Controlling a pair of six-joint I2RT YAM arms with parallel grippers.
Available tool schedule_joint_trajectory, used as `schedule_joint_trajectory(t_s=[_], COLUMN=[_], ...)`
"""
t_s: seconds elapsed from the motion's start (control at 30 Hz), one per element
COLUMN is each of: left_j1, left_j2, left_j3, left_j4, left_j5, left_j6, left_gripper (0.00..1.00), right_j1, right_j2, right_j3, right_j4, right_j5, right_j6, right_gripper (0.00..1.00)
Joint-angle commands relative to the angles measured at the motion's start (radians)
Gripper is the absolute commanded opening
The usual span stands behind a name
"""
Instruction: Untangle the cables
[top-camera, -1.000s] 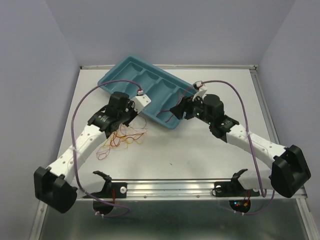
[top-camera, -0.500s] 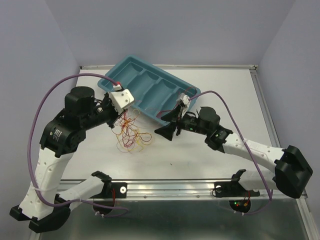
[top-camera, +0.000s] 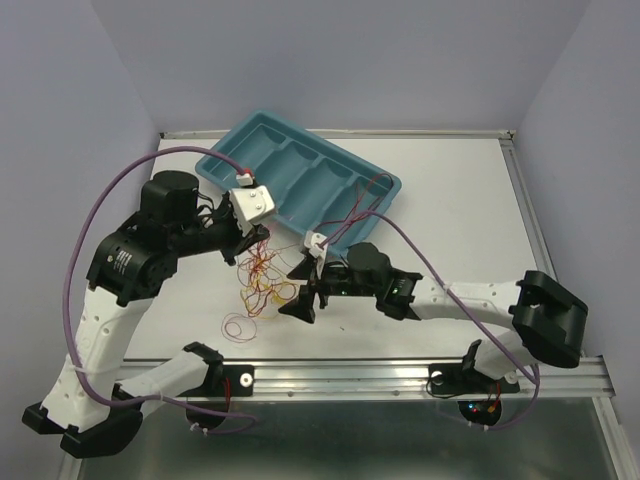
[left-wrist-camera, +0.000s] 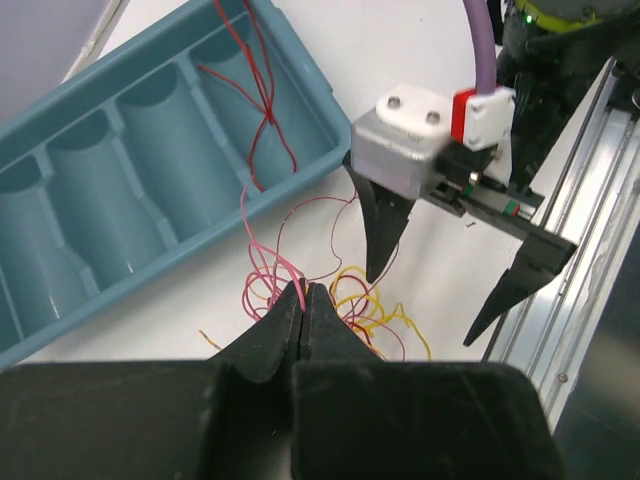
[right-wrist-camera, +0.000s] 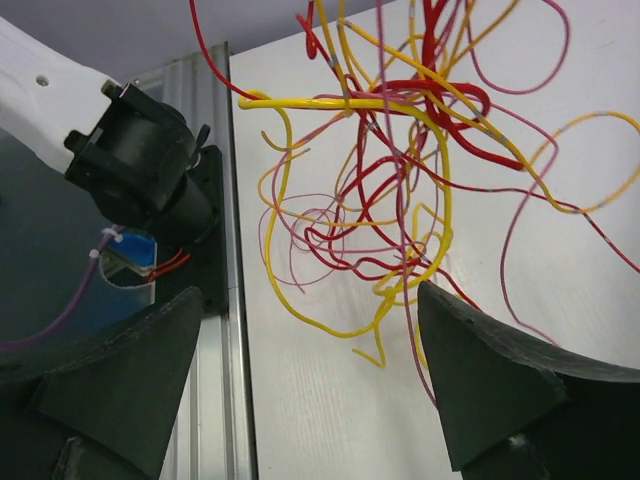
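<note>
Red, yellow and pink cables, teal tray, white table, purple cord

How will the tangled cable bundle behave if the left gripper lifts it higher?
Probably floppy: the cables droop in loose loops below the left gripper, shut on a few strands. Likely very light, being hair-thin. Lifting one strand will probably drag others; red and yellow ones cross repeatedly.

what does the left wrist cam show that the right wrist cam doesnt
Left wrist only: the teal tray with a red strand lying in one compartment, and the left gripper pinched shut on thin strands of the tangle. Right wrist only: a black bracket off to the side. Both: the tangled red and yellow cables and the right gripper, open beside them.
</note>
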Motion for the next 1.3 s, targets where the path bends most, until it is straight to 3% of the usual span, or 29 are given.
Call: schedule_joint_trajectory(t_s=[0.0,0.13,0.27,0.4,0.43,0.53,0.6,0.7,0.73,0.8,1.07,1.13,1.2,1.27], left_j1=[-0.002,-0.005,-0.005,-0.004,-0.004,-0.005,-0.004,-0.005,-0.004,-0.005,-0.004,-0.005,-0.005,-0.005], left_j2=[-0.016,-0.031,-0.042,-0.047,-0.048,-0.053,-0.053,-0.056,-0.061,-0.070,-0.091,-0.103,-0.126,-0.139], left_j3=[0.055,0.047,0.033,0.032,0.032,0.033,0.033,0.025,0.024,0.007,-0.122,-0.165,-0.241,-0.293], left_j4=[-0.004,-0.008,-0.006,-0.011,-0.009,-0.004,-0.003,0.000,0.006,0.015,0.134,0.186,0.232,0.288], left_j5=[0.067,0.061,0.064,0.075,0.073,0.067,0.064,0.053,0.047,0.021,-0.114,-0.187,-0.301,-0.374], left_j6=[-0.006,0.003,0.005,0.005,0.006,0.006,0.006,0.003,0.003,-0.002,-0.041,-0.058,-0.072,-0.075], left_gripper=[0.00,0.00,0.00,0.00,0.00,0.00,0.00,0.00,0.00,0.00,0.00,0.10,0.31,0.42], right_j1=[0.052,0.061,0.061,0.061,0.061,0.061,0.061,0.061,0.061,0.061,0.060,0.057,0.054,0.052], right_j2=[0.018,-0.017,-0.067,-0.073,-0.064,-0.047,-0.039,-0.042,-0.042,-0.042,-0.128,-0.177,-0.220,-0.306], right_j3=[0.090,0.033,0.014,0.016,0.020,0.045,0.057,0.056,0.057,0.062,0.034,0.017,0.007,-0.018], right_j4=[0.019,0.079,0.083,0.071,0.059,0.037,0.021,0.011,0.010,0.005,0.002,0.005,0.004,0.002], right_j5=[0.138,0.278,0.330,0.369,0.367,0.337,0.323,0.306,0.306,0.324,0.548,0.629,0.674,0.723], right_j6=[-0.079,-0.093,-0.096,-0.115,-0.116,-0.115,-0.115,-0.115,-0.113,-0.109,-0.066,-0.058,-0.053,-0.055], right_gripper=[0.92,0.81,0.79,0.50,0.38,0.32,0.22,0.24,0.12,0.01,0.00,0.01,0.01,0.01])
